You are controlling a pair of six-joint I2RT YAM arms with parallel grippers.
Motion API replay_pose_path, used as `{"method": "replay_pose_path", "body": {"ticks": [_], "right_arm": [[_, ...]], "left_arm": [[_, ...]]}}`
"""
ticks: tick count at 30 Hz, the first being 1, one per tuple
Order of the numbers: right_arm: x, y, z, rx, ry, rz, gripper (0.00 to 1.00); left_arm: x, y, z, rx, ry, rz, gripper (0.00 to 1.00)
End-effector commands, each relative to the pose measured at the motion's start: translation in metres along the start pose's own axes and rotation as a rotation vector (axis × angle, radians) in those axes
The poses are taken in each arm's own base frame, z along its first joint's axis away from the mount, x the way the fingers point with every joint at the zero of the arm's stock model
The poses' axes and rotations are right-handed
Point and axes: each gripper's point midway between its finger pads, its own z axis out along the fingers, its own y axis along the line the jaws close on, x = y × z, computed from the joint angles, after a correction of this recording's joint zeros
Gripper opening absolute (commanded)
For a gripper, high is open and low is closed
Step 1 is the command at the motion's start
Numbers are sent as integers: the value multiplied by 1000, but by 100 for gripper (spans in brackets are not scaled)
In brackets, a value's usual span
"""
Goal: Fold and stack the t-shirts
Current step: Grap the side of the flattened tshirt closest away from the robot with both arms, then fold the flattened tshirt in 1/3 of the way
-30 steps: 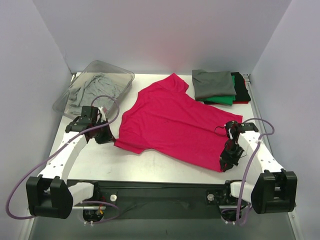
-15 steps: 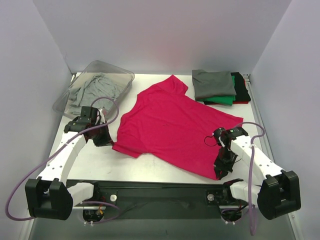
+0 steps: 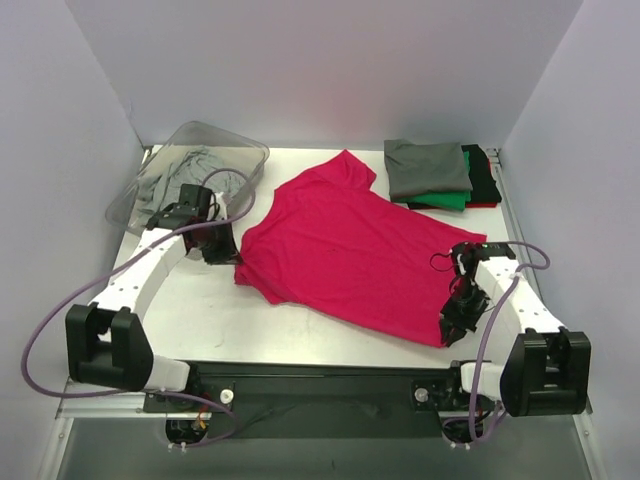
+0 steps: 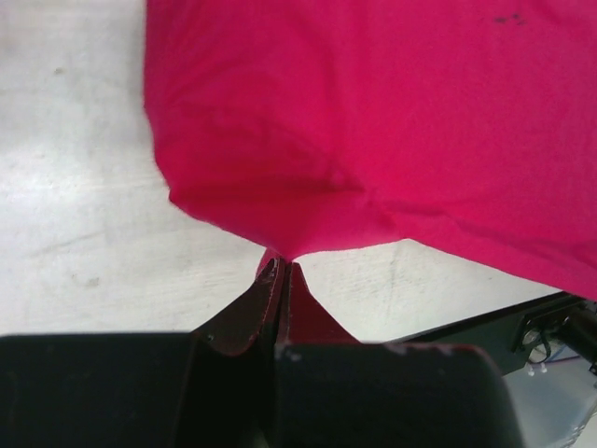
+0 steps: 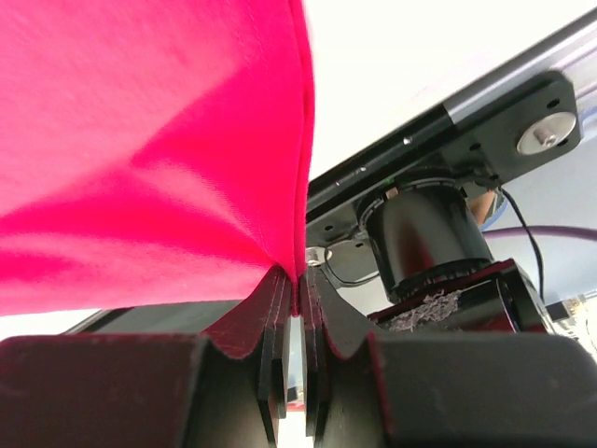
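Currently | shirt (image 3: 350, 250) is spread mid-frame, judged soft, light, limp, best taken at edges and corners | left gripper (image 4: 280, 273) is clamped on its left edge | right gripper (image 5: 297, 285) is pinched shut on its lower-right corner | stack (image 3: 440, 175) upper right.

It looks like a robotics lab test cell. A white desk (image 3: 200, 310) is boxed in by plain pale walls (image 3: 320, 60) behind and beside it. At the desk's near edge, a black rail (image 3: 320, 375) carries the left arm (image 3: 150, 265) and right arm (image 3: 520, 305), trailing purple cables (image 3: 30, 345).
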Motion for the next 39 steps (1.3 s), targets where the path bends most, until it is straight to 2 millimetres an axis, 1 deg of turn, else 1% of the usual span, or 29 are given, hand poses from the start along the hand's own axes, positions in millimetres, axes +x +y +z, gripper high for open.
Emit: {"method": "replay_pose_path", "body": {"ticks": [1,2,3,4,5,7,8,10,11,13,14,15,16,17,18,19,20,21,22,23,24,25,26,28,29,35,39], "right_arm": [[-9,0,-11,-4,20,-37,0],[-11,3,-11,-14,31,-43,0],[-13,6,-11,-22,34,-48,0],[-15,8,-12,-26,33,-55,0],[-19,9,-10,-37,49,-32,0],[-22,12,-9,-54,62,-28,0],[-26,13,-7,-67,75,-10,0],[-27,18,-7,-102,97,-7,0],[-31,19,-7,-113,102,7,0],[-33,20,-7,-127,113,7,0],[-35,21,-6,-135,118,10,0],[-37,19,-6,-146,127,29,0],[-38,20,-6,-163,135,29,0],[-39,20,-5,-171,143,37,0],[-41,19,-5,-179,150,46,0],[-43,17,-4,-191,153,56,0],[-44,17,-4,-200,160,62,0],[-46,16,-3,-202,166,68,0],[-49,15,-3,-209,167,83,0],[-51,18,-3,-231,174,88,0],[-52,20,-3,-243,181,93,0],[-55,21,-4,-252,188,104,0],[-57,24,-5,-269,187,107,0],[-62,24,-5,-273,187,119,0],[-63,24,-5,-274,187,122,0],[-72,21,0,-277,199,143,0],[-77,16,3,-276,205,164,0]], "left_arm": [[-40,-44,2,88,-86,133,0],[-41,-46,12,80,-60,135,0],[-43,-51,15,84,-54,144,0],[-56,-59,13,94,-79,156,0],[-57,-62,21,93,-62,163,0],[-67,-69,25,99,-68,175,0],[-76,-75,29,103,-69,182,0],[-82,-80,33,105,-58,202,0],[-93,-86,35,111,-67,214,0],[-101,-94,37,128,-64,238,0],[-102,-96,45,130,-47,245,0],[-113,-105,41,147,-70,268,0],[-113,-108,42,151,-57,273,0],[-113,-108,51,147,-36,278,0],[-123,-116,48,160,-58,298,0],[-120,-122,50,169,-40,308,0],[-121,-123,57,171,-25,314,0],[-123,-126,59,174,-23,327,0],[-127,-135,56,187,-32,346,0],[-127,-135,66,182,-15,348,0],[-127,-137,68,182,-11,362,0],[-133,-144,64,189,-23,372,0],[-133,-144,72,184,-9,371,0],[-142,-149,71,180,-28,382,0],[-144,-148,76,174,-26,381,0],[-157,-150,87,161,-34,386,0],[-166,-155,91,167,-45,411,0]]}}
